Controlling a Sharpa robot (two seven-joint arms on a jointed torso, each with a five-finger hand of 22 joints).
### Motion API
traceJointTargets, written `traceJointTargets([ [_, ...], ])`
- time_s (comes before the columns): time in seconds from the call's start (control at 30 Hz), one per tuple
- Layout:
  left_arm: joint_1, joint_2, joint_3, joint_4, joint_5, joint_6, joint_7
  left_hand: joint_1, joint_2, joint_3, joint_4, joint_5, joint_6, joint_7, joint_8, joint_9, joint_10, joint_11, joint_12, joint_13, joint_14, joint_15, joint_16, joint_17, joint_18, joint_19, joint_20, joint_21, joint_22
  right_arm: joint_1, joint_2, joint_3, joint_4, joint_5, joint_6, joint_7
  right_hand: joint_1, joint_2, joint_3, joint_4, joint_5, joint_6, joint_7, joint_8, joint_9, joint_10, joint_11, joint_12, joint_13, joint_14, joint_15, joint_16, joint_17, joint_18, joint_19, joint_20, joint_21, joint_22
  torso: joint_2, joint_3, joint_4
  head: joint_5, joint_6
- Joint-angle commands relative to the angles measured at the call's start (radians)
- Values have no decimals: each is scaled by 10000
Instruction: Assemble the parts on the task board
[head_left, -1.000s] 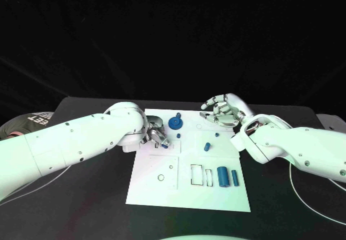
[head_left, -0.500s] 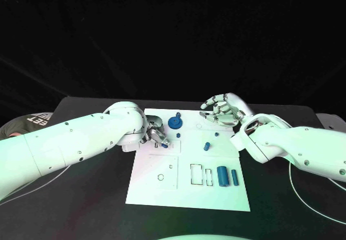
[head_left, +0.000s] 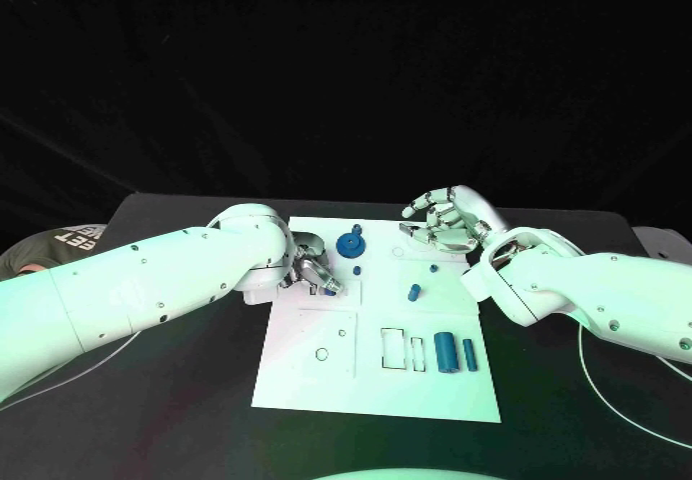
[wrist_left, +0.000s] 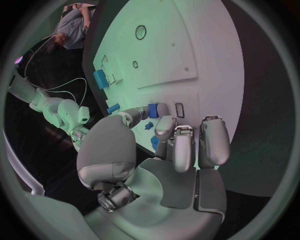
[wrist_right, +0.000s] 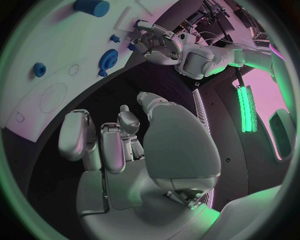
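Observation:
The white task board (head_left: 378, 385) lies in the middle of the table. My left hand (head_left: 310, 272) is low over the board's left edge, and my thumb and a finger pinch a small blue part (wrist_left: 153, 111). Close to it are a blue gear (head_left: 351, 243), a small blue peg (head_left: 356, 270) and a short blue piece (head_left: 414, 293). Two blue cylinders (head_left: 446, 353) lie side by side at the board's near right. My right hand (head_left: 444, 222) hovers at the board's far right corner with its fingers curled in and nothing in them. The right wrist view shows the gear (wrist_right: 110, 57) and my left hand (wrist_right: 153, 42).
Outlined slots (head_left: 392, 348) and a small ring (head_left: 320, 353) mark the board's near half. A person in a shirt with lettering is at the table's left edge. Black table (head_left: 173, 400) surrounds the board on both sides.

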Motion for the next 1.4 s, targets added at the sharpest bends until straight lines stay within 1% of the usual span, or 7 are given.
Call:
traceJointTargets([
  [0.03,-49,34,-34,14,4,415,-61,-118,46,-152,62,-36,-11,83,14,-20,20,-77,47,17,1011,-82,63,2463,-130,81,-11,35,12,-6,-1,0,17,-72,31,53,-121,-2,-15,48,36,9,-36,6,-14,-5,-21,-18,-16,347,-80,-46,-2,54,-16,-15,-44,810,2,-5,2,-7,11],
  [0.5,-48,32,-27,-78,-9,330,-65,-163,216,-429,303,-28,9,82,-10,-33,24,-77,57,28,1017,-84,74,2486,-133,90,-14,38,30,-6,6,0,12,-71,21,50,-192,12,-27,63,27,11,-39,11,-17,5,-22,-6,-15,353,-81,-46,8,52,-4,-17,-43,810,6,-11,0,-13,26],
  [0.6,-48,25,-6,-89,-10,300,-69,-174,231,-487,347,-36,13,84,-12,-34,28,-77,62,34,1017,-83,74,2485,-135,95,-14,41,40,-6,6,0,7,-71,24,51,-205,17,-28,65,26,12,-40,12,-18,5,-22,-8,-18,353,-81,-46,10,50,0,-17,-38,812,12,-17,-4,-25,29],
  [0.73,-49,20,15,-112,-10,284,-71,-187,271,-562,420,-38,19,84,-16,-36,26,-77,60,30,1016,-83,72,2482,-136,98,-15,43,47,-7,11,0,-3,-71,30,53,-205,17,-28,65,26,12,-40,12,-18,5,-22,-8,-18,353,-81,-46,10,50,0,-17,-38,812,9,-10,-7,-15,14],
  [0.97,-48,27,25,-122,-6,338,-80,-193,230,-708,478,-56,20,86,-19,-35,30,-75,66,36,1019,-82,77,2492,-136,99,-14,42,49,-10,2,0,-4,-70,37,54,-205,17,-28,65,26,12,-40,12,-18,5,-22,-8,-18,353,-81,-46,10,50,0,-17,-38,812,1,-5,16,-33,1],
  [1.2,-48,25,28,-158,-4,355,-84,-217,231,-1058,679,-71,43,87,-27,-38,35,-73,76,48,1021,-80,81,2501,-140,110,-14,47,73,-12,-5,0,-7,-68,39,57,-230,26,-30,68,26,13,-41,14,-19,13,-23,2,-13,353,-82,-51,7,53,-3,-18,-54,805,-4,-11,9,-22,9],
  [1.4,-48,31,29,-162,-3,359,-83,-208,216,-1162,725,-76,44,85,-31,-38,37,-73,78,50,1022,-81,83,2505,-140,112,-14,47,76,-15,-10,0,-6,-65,40,61,-249,30,-33,69,25,14,-42,15,-19,10,-23,-3,-21,355,-83,-50,10,51,2,-19,-50,807,-2,-13,6,-22,8],
])
